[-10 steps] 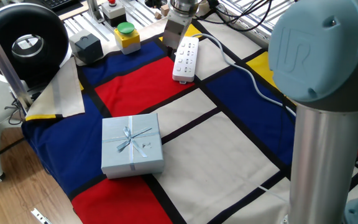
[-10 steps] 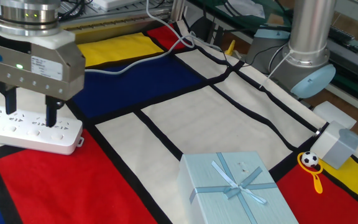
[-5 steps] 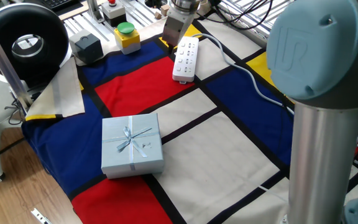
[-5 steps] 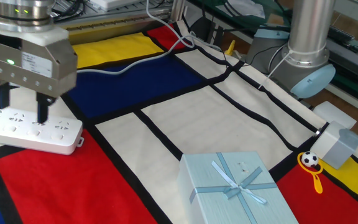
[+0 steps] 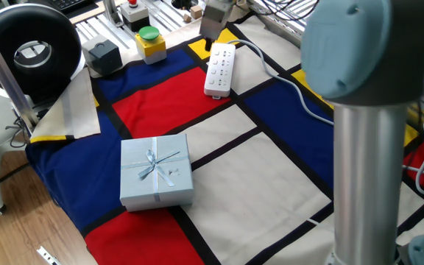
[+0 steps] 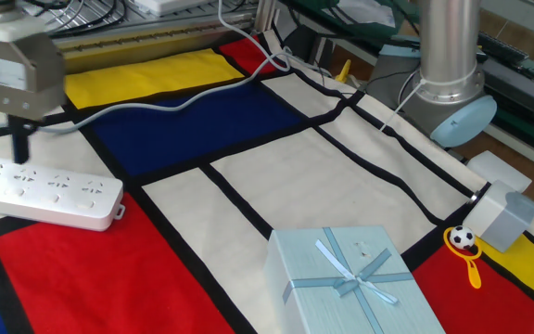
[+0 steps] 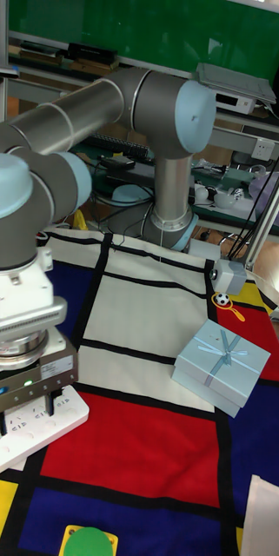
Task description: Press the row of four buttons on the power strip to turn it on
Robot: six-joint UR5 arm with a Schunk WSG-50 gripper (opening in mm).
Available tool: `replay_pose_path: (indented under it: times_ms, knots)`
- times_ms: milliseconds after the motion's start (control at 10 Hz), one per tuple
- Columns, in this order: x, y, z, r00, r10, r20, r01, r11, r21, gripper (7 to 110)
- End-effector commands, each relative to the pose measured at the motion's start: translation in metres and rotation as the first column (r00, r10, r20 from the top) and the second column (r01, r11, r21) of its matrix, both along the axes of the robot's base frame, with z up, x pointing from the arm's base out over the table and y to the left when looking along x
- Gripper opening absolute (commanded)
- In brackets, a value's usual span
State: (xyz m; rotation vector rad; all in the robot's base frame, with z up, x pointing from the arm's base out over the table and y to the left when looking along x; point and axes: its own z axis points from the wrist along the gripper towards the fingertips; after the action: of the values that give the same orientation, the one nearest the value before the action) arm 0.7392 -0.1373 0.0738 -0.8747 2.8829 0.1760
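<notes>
The white power strip (image 5: 220, 70) lies on the patchwork cloth with its white cable (image 5: 289, 85) trailing off to the right. The four buttons are small but can be made out. My gripper (image 5: 207, 43) hangs over the strip's far, cable end. In the tall fixed view the gripper (image 7: 26, 415) is open, its two dark fingers set apart with nothing between them, low over the strip (image 7: 35, 434). The other fixed view shows only one finger (image 6: 19, 139) by the strip's (image 6: 49, 190) far edge. Whether it touches is unclear.
A pale blue gift box (image 5: 155, 171) sits in the near middle. A yellow box with a green round button (image 5: 150, 43), a black block (image 5: 101, 55) and a red button (image 5: 132, 11) stand at the back. My arm's column (image 5: 374, 147) fills the right.
My gripper has slid along the strip toward its cable end, leftward in the other fixed view, and stands a little higher. The strip and the gift box have not moved.
</notes>
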Motion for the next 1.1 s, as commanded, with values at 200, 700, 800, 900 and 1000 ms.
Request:
replay_pose_path:
  times_ms: [200,700,800,900,1000]
  knots:
    - [0.017,-0.020,-0.018,1.000,0.010,0.018,-0.009,1.000,-0.010,66]
    - [0.011,-0.005,-0.025,0.998,-0.045,0.037,0.045,0.999,-0.005,66]
    - [0.011,-0.008,-0.023,0.999,-0.040,0.033,0.040,0.999,-0.006,66]
    - [0.013,-0.012,-0.022,0.999,-0.037,0.030,0.037,0.999,-0.011,66]
    - [0.015,-0.015,-0.021,0.999,-0.030,0.026,0.030,1.000,-0.009,66]
